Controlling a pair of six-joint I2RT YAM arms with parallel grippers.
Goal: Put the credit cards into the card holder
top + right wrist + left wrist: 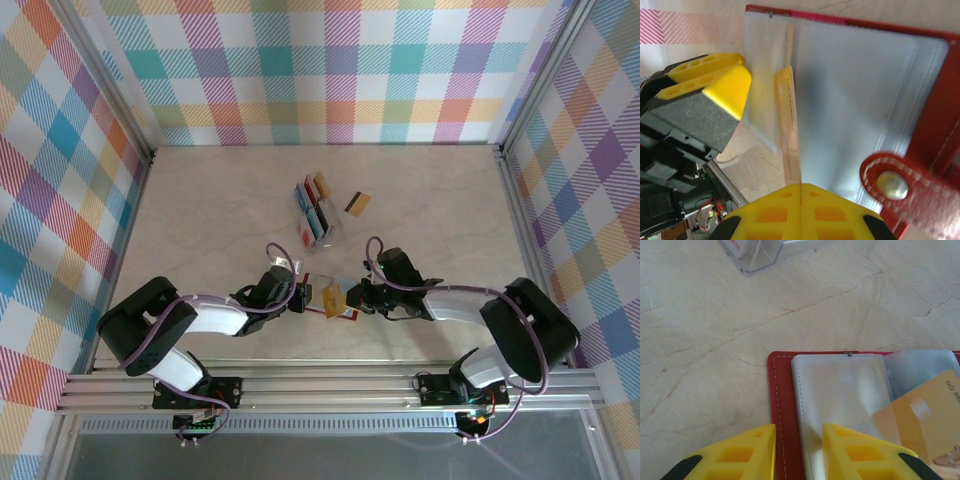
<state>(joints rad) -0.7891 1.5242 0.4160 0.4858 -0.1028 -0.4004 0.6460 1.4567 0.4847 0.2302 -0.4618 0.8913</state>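
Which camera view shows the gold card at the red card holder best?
The left wrist view: the gold card shows its broad face there, over the card holder. The right wrist view gives its thin edge; the top external view shows it very small.

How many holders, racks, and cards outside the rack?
Card holder: 1
Clear rack: 1
Cards outside the rack: 2 (gold card gripped by right end effector; striped gold card beside the rack)
Total: 4
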